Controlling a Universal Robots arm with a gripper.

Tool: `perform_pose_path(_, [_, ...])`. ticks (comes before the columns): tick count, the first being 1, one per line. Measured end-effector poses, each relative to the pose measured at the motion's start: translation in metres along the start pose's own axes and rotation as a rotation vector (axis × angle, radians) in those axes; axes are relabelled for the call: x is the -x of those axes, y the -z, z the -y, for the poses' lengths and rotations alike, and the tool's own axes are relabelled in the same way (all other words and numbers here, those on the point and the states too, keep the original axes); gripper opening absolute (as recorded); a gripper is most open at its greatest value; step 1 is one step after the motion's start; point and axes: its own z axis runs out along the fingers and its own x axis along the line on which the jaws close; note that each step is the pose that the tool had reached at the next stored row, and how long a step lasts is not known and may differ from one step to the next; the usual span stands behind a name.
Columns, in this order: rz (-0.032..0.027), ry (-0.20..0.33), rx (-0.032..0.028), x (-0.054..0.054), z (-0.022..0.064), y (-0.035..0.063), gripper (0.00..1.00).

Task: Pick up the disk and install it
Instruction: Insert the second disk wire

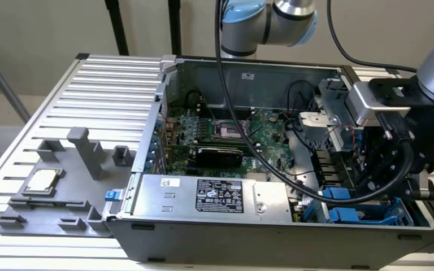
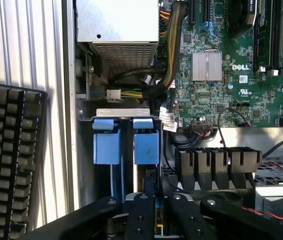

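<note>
The disk (image 2: 157,213) shows as a thin edge-on sliver with a bright blue rail, pinched between my black fingers (image 2: 140,212). My gripper (image 2: 156,200) is shut on it, directly over the drive bay at the corner of the open computer case (image 1: 149,147). Two blue carrier handles (image 2: 106,142) (image 2: 145,142) stand side by side in that bay just ahead of the fingertips. In the exterior view the arm's black wrist head (image 1: 398,152) hangs over the same bay at the right, above blue carrier parts (image 1: 338,193), and hides the fingers.
A grey power supply box (image 1: 209,195) fills the case's front. The green motherboard (image 1: 232,135) lies behind it. Black cables (image 1: 352,197) loop beside the bay. A square chip (image 1: 42,180) rests on a grey fixture at the exterior view's left. A black keyboard (image 2: 9,150) lies outside the case wall.
</note>
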Motion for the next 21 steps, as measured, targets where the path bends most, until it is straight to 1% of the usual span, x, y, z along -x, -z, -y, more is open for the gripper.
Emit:
perform_pose_path(5, [0.0062,0.000,0.0002,-0.0002,0.0000,-0.0017,0.16])
perform_pose_path(9, [0.0098,0.000,0.0003,-0.0006,0.0000,-0.0045,0.16])
perform_pose_path(13, [0.0124,0.000,0.0005,-0.0006,0.0001,-0.0052,0.16])
perform_pose_path(14, [0.0138,0.000,0.0005,-0.0006,0.0001,-0.0055,0.16])
perform_pose_path(15, [0.0147,0.000,0.0005,-0.0005,0.0001,-0.0057,0.18])
perform_pose_path(16, [0.0143,0.000,0.0005,-0.0006,0.0001,-0.0056,0.18])
perform_pose_path(17, [0.0140,0.000,0.0006,-0.0007,0.0001,-0.0050,0.24])
perform_pose_path(21, [0.0145,0.000,0.0006,-0.0005,-0.0004,-0.0009,0.24])
